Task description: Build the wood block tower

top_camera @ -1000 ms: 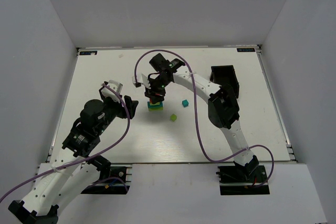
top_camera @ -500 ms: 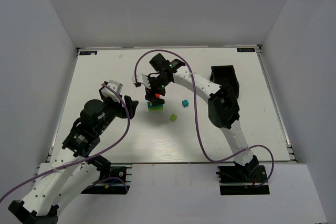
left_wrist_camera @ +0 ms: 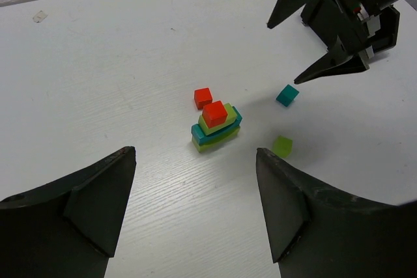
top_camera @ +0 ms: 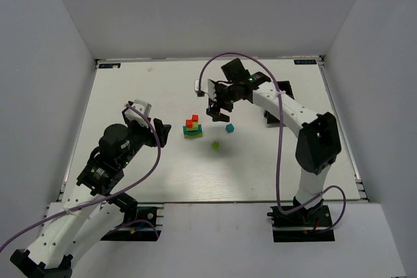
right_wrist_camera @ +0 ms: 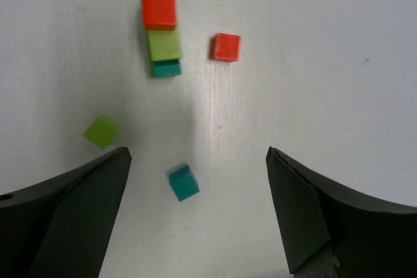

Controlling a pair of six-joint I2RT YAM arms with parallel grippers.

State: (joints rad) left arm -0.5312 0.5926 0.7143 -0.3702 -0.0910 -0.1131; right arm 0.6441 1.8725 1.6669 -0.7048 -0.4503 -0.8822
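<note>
In the top view the tower [top_camera: 191,128] is small, but its layers can still be told apart. In the right wrist view it is seen from above, so each upper block hides most of the block beneath. The teal cube [right_wrist_camera: 184,183] nearer the camera than the tower is blurred, and the right fingers [right_wrist_camera: 71,213] are cut off by the bottom and side edges. In the left wrist view the left fingers [left_wrist_camera: 71,213] are cut off by the bottom edge. The right gripper [left_wrist_camera: 282,55], beyond the tower, is cut off by the top edge. The bin [top_camera: 268,117], right of the tower, is mostly hidden behind the right arm [top_camera: 287,109].
</note>
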